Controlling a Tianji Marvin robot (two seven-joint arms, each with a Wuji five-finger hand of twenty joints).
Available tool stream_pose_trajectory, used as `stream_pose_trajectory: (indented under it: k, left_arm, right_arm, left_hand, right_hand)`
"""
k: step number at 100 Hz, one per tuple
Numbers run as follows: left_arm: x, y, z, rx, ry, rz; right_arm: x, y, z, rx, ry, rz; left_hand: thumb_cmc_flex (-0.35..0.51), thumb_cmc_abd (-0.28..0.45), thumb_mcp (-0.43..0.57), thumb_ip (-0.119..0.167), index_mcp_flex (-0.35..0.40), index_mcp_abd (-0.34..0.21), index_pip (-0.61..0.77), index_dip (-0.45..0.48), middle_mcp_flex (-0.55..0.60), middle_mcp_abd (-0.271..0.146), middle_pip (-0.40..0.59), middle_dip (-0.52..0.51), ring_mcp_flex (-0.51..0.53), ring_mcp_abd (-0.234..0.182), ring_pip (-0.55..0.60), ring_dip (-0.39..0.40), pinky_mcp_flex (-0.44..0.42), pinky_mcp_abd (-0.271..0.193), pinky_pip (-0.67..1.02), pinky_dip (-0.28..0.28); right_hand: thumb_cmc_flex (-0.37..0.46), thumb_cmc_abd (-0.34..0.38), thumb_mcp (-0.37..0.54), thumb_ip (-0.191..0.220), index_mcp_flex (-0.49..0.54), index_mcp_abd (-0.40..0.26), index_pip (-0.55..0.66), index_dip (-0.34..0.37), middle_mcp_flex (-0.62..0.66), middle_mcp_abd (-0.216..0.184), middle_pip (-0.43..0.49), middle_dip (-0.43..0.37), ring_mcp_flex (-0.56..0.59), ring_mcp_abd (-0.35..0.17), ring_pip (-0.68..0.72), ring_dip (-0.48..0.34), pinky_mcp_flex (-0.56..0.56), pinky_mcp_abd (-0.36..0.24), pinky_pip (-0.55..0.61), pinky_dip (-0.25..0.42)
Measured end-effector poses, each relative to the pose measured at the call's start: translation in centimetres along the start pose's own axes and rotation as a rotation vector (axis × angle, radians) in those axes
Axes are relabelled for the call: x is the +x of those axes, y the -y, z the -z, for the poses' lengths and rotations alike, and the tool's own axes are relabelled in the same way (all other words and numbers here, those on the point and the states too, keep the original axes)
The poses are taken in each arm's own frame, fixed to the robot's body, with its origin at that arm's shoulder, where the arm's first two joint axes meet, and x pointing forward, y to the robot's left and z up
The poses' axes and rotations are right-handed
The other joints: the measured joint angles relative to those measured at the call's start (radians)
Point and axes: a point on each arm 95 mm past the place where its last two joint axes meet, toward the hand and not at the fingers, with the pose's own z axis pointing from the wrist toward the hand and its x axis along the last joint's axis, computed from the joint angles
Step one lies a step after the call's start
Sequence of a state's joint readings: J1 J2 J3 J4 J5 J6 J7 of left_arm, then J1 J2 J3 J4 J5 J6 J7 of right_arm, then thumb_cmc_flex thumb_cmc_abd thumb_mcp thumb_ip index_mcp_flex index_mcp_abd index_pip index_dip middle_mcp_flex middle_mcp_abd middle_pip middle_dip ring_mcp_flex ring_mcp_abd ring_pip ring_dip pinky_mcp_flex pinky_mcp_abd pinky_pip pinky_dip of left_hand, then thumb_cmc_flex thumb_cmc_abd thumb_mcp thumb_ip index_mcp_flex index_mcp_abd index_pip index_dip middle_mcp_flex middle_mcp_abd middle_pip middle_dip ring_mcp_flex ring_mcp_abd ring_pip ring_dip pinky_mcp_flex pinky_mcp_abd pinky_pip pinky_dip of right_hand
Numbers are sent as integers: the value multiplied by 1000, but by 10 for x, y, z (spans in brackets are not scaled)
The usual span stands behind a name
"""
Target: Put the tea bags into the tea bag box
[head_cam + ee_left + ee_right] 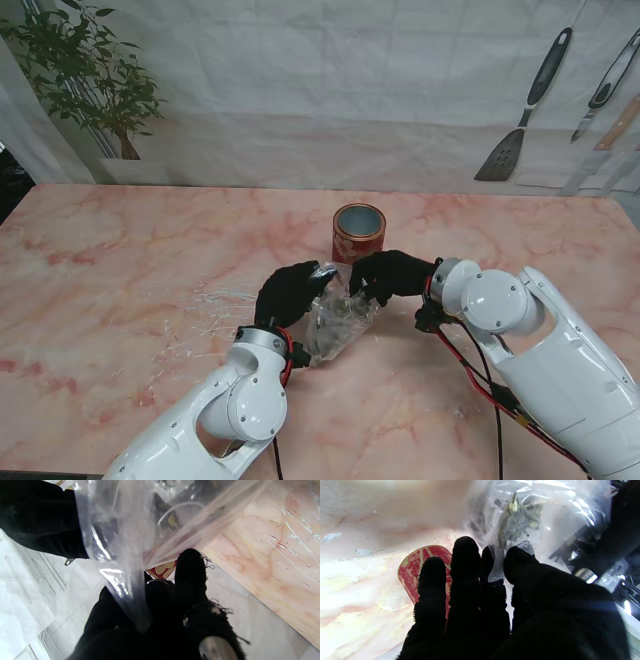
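The clear bag point(338, 322) of tea sits in the middle of the table point(120, 270), on the side near me. Both my hands hold it up by its top edge. Inside I can see dry green leaves point(517, 522), maybe loose tea or soft tea bags; the plastic is too shiny for me to be sure.

The bag looks light, thin and floppy. It will slip and crumple if I squeeze hard, so the best spot to hold is the top rim, one side in each hand.

My left hand point(288, 292) is closed on the left side of the rim. My right hand point(392, 274) pinches the right side between thumb and fingers point(466, 555).

The red and gold tea box point(358, 232) stands upright just behind the bag, a little farther from me. Its top is open.

Far off, a green plant point(85, 70) is on the left, and a spatula point(525, 110) hangs on the wall at the right.
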State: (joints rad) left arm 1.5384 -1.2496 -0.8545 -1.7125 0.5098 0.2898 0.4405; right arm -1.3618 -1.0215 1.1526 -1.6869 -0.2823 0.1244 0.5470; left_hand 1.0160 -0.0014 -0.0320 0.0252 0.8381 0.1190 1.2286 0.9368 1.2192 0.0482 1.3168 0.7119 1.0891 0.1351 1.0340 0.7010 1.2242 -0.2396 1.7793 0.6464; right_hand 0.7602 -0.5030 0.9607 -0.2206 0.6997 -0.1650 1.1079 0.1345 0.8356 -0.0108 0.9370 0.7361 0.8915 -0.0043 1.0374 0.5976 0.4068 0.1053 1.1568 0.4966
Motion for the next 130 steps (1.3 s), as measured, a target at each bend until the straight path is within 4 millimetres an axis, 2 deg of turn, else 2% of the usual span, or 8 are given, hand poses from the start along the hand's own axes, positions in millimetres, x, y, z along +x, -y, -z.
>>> stream_pose_trajectory:
  k: [19, 67, 85, 123, 127, 130]
  left_arm:
    - [-1, 0, -2, -16, 13, -11]
    - [-4, 1, -6, -28, 21, -11]
    - [-5, 1, -6, -33, 24, -11]
    - [-7, 2, -6, -36, 29, -11]
    - [-7, 2, -6, -36, 30, -10]
    - [-8, 2, -6, -36, 30, -9]
  right_arm:
    - [6, -7, 5, -25, -21, -49]
    - [18, -21, 12, -89, -24, -78]
    - [21, -25, 13, -113, -35, -87]
    - [29, -41, 21, -190, -14, -106]
    - [30, -43, 22, -198, -14, -112]
    - [30, -44, 23, -204, -15, -115]
  left_hand:
    - [0, 0, 0, 0, 0, 0, 0, 0, 0, 0, 0, 0, 0, 0, 0, 0, 0, 0, 0, 0]
    - [0, 0, 0, 0, 0, 0, 0, 0, 0, 0, -1, 0, 0, 0, 0, 0, 0, 0, 0, 0]
    - [0, 0, 0, 0, 0, 0, 0, 0, 0, 0, -1, 0, 0, 0, 0, 0, 0, 0, 0, 0]
    - [0, 0, 0, 0, 0, 0, 0, 0, 0, 0, -2, 0, 0, 0, 0, -9, 0, 0, 0, 0]
    - [0, 0, 0, 0, 0, 0, 0, 0, 0, 0, -2, 0, 0, 0, 0, -9, 0, 0, 0, 0]
    - [0, 0, 0, 0, 0, 0, 0, 0, 0, 0, -2, 0, 0, 0, 0, -9, 0, 0, 0, 0]
  right_hand:
    - [0, 0, 3, 0, -1, 0, 0, 28, -24, 0, 3, 18, -60, 6, -59, -10, -46, 1, -1, 0]
    - [-11, 1, 6, 0, -1, -16, -9, 44, -141, 6, 52, 41, -157, 13, -61, -10, -95, 2, -7, 0]
    - [-11, 1, 6, 0, -1, -16, -11, 47, -114, 5, 98, 65, -136, 13, -32, 13, -86, 3, -7, 3]
    - [-22, 0, 26, 0, 9, -17, -21, 47, -46, -1, 87, 68, -79, 13, -23, 13, -54, 13, -3, 11]
    - [-22, 0, 35, -20, 10, -17, -21, 47, -47, -1, 87, 75, -79, 13, -23, 13, -53, 13, -2, 11]
    - [-22, 0, 35, -20, 10, -17, -21, 47, -35, -2, 85, 76, -79, 13, -23, 13, -53, 13, -2, 11]
